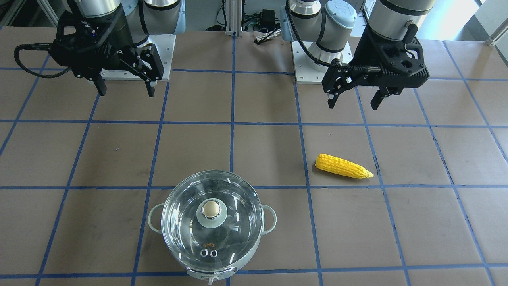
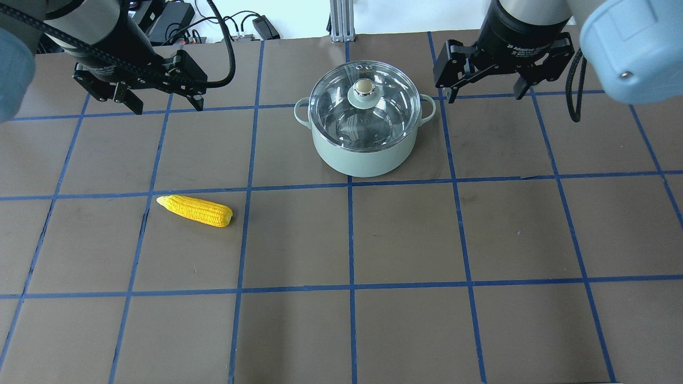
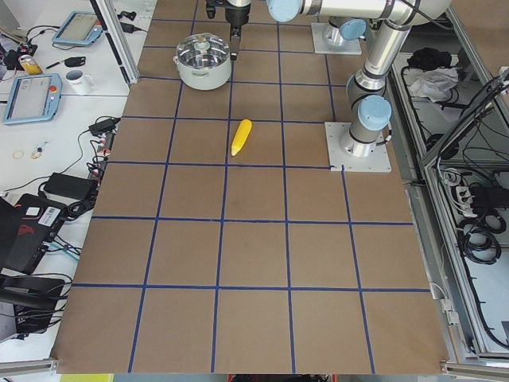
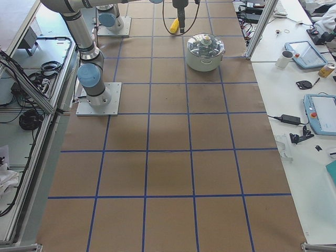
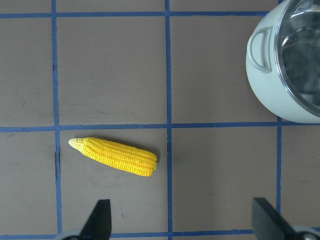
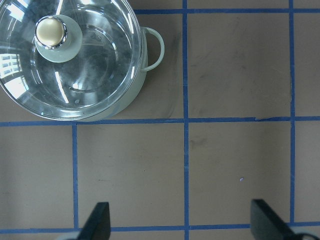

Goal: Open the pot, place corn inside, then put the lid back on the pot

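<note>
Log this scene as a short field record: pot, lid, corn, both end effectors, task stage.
pot: mint-green, upright on the table, at its far centre in the overhead view
lid: clear glass, seated on the pot, cream knob up
corn: lying flat on the table on the robot's left side, apart from the pot
left end effector: open, empty, held above the table
right end effector: open, empty, to the right of the pot, touching nothing
task stage: not yet begun; lid on, corn outside
</note>
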Motion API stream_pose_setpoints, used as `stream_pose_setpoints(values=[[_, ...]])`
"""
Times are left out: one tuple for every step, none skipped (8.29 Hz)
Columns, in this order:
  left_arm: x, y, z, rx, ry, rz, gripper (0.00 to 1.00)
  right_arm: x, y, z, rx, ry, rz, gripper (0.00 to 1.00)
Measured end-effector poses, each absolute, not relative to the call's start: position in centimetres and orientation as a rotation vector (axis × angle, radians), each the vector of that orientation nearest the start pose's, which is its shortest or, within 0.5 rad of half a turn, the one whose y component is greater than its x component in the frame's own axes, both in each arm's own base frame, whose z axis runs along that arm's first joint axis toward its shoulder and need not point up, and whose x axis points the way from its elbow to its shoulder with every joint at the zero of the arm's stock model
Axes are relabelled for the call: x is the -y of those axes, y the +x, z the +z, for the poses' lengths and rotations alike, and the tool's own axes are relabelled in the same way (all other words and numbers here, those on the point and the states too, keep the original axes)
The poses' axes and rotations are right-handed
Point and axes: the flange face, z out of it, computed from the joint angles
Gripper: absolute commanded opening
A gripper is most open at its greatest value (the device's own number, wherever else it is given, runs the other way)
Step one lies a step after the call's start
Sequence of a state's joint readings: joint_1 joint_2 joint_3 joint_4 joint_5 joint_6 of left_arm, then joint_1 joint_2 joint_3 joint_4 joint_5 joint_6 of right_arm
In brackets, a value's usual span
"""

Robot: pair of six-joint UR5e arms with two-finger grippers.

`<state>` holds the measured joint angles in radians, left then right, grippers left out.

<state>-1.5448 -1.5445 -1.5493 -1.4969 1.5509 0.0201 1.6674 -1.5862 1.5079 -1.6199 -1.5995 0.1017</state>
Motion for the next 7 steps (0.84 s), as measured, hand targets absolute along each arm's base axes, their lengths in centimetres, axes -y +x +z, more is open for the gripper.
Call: stream_pose_setpoints(values=[[49.6,-12.2,51.8,-3.152,-0.012,-0.19,1.0,48.1,17.8,53.2,-3.15,0.01,-0.205,1.0],[50.0,-12.1,51.3,-3.153,-0.036,-0.181,1.0,48.1,17.8,53.2,-3.15,0.008,-0.206,1.0],[50.4,-12.0,50.9,-3.154,-0.123,-0.17,1.0,48.2,17.8,53.2,-3.148,0.007,-0.205,1.0],[50.6,-11.9,50.5,-3.152,-0.232,-0.157,1.0,48.2,17.8,53.2,-3.147,0.008,-0.205,1.0],[51.1,-11.7,49.9,-3.145,-0.34,-0.137,1.0,48.2,17.8,53.2,-3.147,0.009,-0.206,1.0],[51.6,-11.5,49.1,-3.132,-0.461,-0.112,1.0,48.2,17.8,53.2,-3.147,0.009,-0.206,1.0],[51.9,-11.3,48.4,-3.112,-0.588,-0.087,1.0,48.2,17.9,53.1,-3.147,0.009,-0.205,1.0]])
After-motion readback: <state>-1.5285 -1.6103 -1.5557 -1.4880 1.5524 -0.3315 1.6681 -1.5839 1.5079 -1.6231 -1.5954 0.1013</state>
